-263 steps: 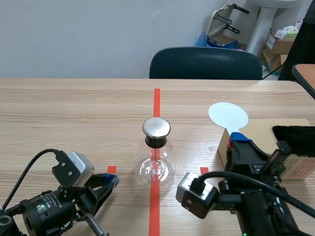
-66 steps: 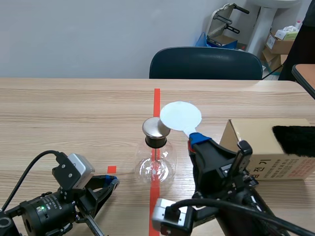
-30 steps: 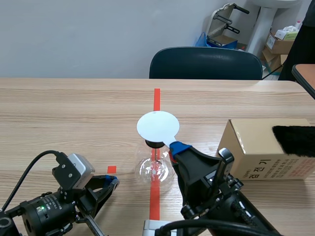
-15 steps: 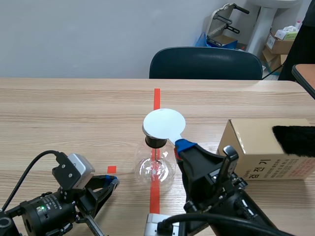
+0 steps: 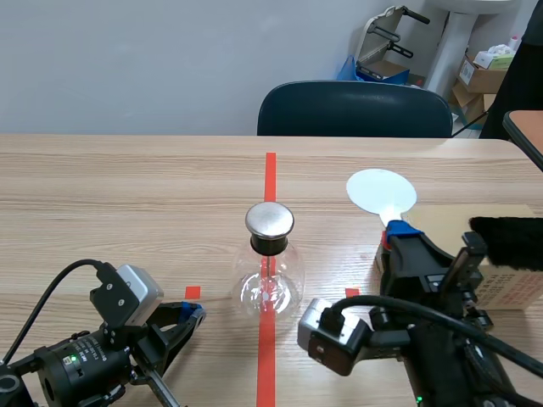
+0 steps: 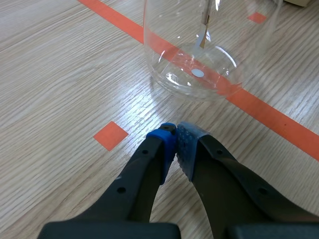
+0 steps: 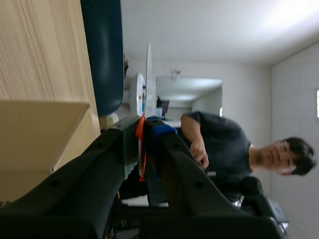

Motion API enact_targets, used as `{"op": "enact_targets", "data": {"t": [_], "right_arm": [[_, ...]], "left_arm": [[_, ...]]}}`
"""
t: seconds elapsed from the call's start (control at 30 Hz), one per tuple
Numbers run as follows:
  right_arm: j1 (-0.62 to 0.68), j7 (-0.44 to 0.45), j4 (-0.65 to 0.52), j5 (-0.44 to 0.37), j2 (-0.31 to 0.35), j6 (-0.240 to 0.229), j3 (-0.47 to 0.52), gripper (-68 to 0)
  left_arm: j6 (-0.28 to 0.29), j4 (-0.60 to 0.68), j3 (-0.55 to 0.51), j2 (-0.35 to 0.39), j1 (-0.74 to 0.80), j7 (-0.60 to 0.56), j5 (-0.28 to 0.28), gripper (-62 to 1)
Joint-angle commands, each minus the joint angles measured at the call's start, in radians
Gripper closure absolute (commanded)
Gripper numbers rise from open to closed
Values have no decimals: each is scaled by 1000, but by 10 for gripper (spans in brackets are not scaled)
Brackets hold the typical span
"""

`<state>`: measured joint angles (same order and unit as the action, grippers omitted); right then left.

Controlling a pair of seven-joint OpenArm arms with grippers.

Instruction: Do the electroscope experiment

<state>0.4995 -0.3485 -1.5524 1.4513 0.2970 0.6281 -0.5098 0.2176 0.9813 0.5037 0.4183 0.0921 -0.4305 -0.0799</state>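
Note:
The electroscope, a clear glass flask (image 5: 270, 284) with a round metal cap (image 5: 270, 220), stands on the red tape line at the table's middle. My right gripper (image 5: 395, 231) is shut on the handle of a white disc paddle (image 5: 381, 190), which it holds flat to the right of the flask, near the cardboard box's left end. In the right wrist view the disc (image 7: 148, 79) shows edge-on above the shut gripper (image 7: 143, 124). My left gripper (image 5: 191, 312) rests low at the front left, shut on nothing (image 6: 175, 137), with the flask (image 6: 194, 64) just ahead of it.
A cardboard box (image 5: 517, 292) with a black fur piece (image 5: 507, 242) on top stands at the right. A dark chair (image 5: 355, 108) is behind the table. A person (image 7: 219, 149) shows in the room's background in the right wrist view.
The right arm has carried the white disc from over the flask's metal cap off to the right, toward the box. The left arm has kept still.

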Motion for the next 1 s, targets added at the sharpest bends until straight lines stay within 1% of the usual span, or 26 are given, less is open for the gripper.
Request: {"op": "enact_targets", "data": {"t": [0.0,0.17,0.33,0.43,0.97], "right_arm": [[0,-35,-24,5,16,10,6,-10],[0,-151,-24,5,16,10,6,-10],[0,-214,-24,5,16,10,6,-10],[0,-230,-24,5,16,10,6,-10],[0,-230,-24,5,16,10,6,-11]], "left_arm": [[2,13,2,-7,10,-14,-6,-40],[2,13,2,-7,10,-14,-6,-40],[2,13,2,-7,10,-14,-6,-40],[2,13,2,-8,10,-14,-6,-40],[2,13,2,-8,10,-14,-6,-40]]}}
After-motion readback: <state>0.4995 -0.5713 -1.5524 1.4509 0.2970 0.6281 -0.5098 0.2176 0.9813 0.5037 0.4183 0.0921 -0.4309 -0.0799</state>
